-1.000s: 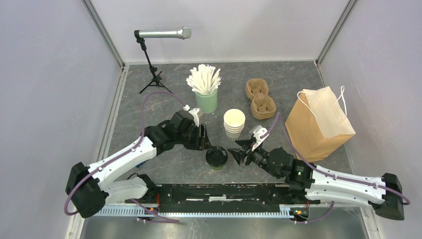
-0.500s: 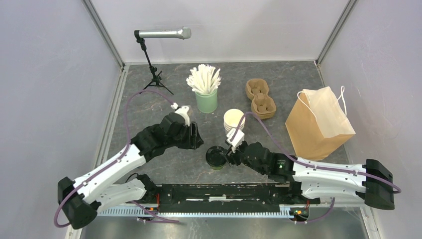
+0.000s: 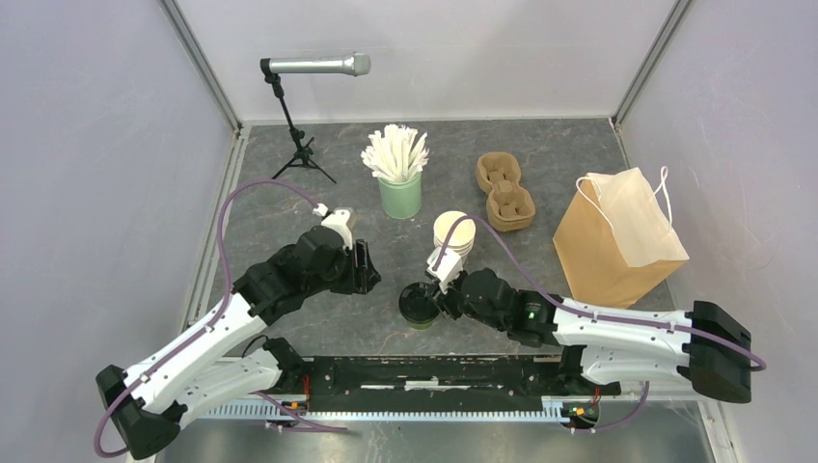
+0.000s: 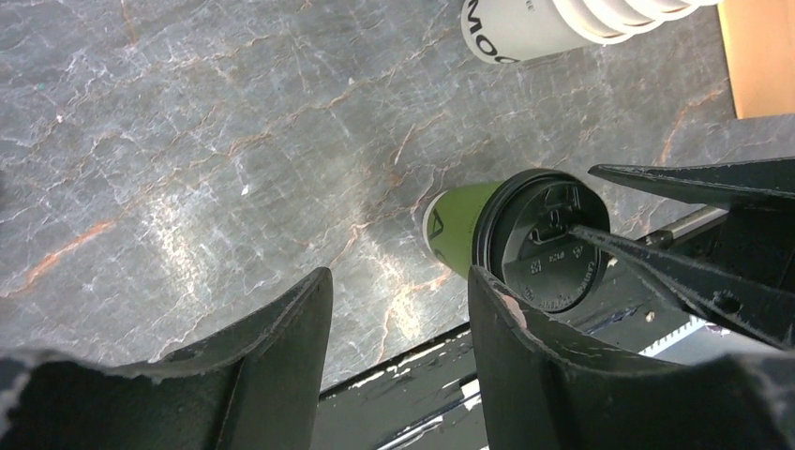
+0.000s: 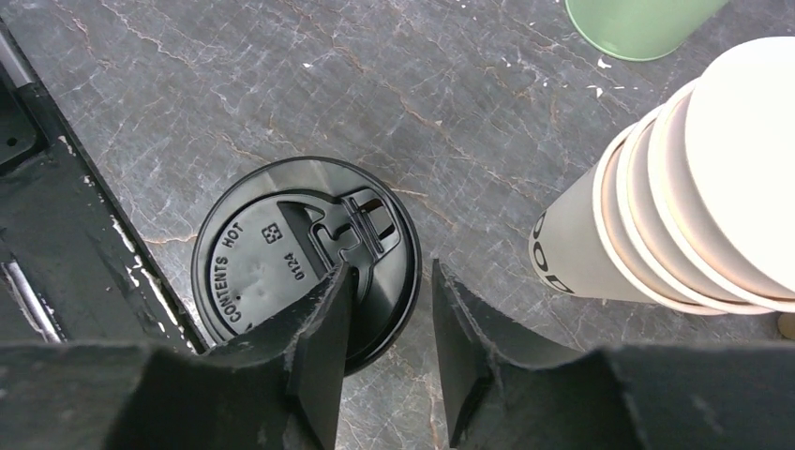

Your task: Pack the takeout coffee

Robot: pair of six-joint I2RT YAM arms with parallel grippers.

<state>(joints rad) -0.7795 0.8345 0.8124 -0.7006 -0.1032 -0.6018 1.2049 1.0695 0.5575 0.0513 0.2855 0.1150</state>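
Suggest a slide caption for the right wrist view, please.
Right gripper, jaws apart, straddling the rim of a black coffee-cup lid beside stacked paper cups.

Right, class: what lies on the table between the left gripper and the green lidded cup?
Nothing: only bare grey tabletop separates the left gripper from the green lidded cup. The left wrist view shows it most clearly; the top view agrees.
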